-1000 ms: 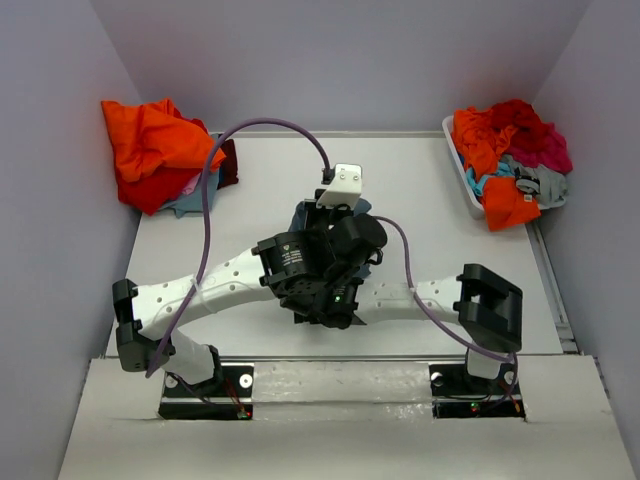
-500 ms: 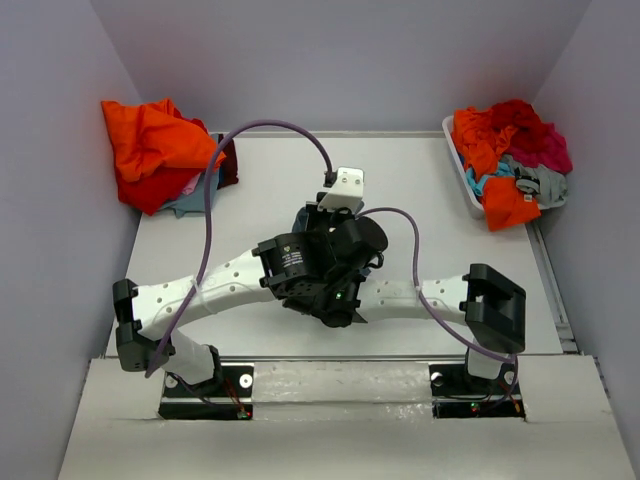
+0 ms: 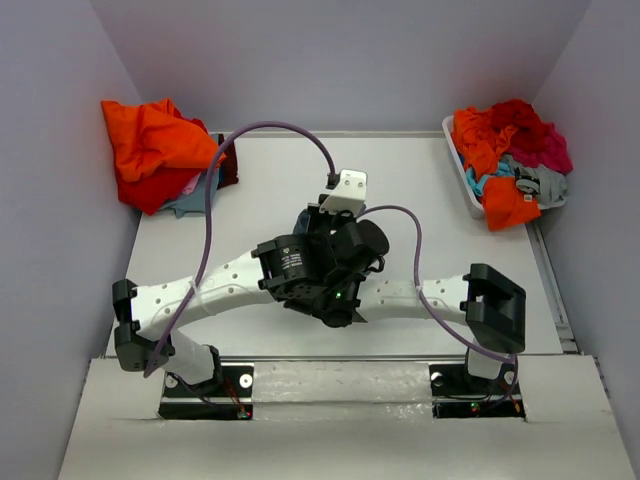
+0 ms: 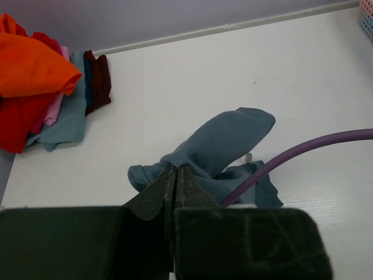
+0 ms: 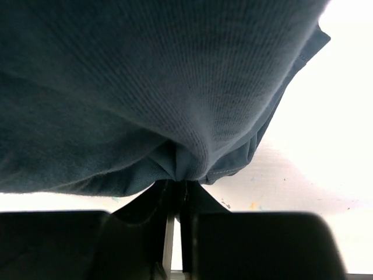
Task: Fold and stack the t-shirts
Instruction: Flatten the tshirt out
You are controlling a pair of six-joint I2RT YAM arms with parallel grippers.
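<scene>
My left jaws pinch near edge of blue shirt (image 4: 221, 146), held up above mid desk (image 4: 303, 70). My right jaws pinch its fold too. Shirt hangs down from left jaws.

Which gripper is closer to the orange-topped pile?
Left, narrowly. The left gripper is mid-table, shut on the blue shirt, with the pile ahead to its left. The right gripper pinches the same shirt, apparently on the side away from the pile.
</scene>
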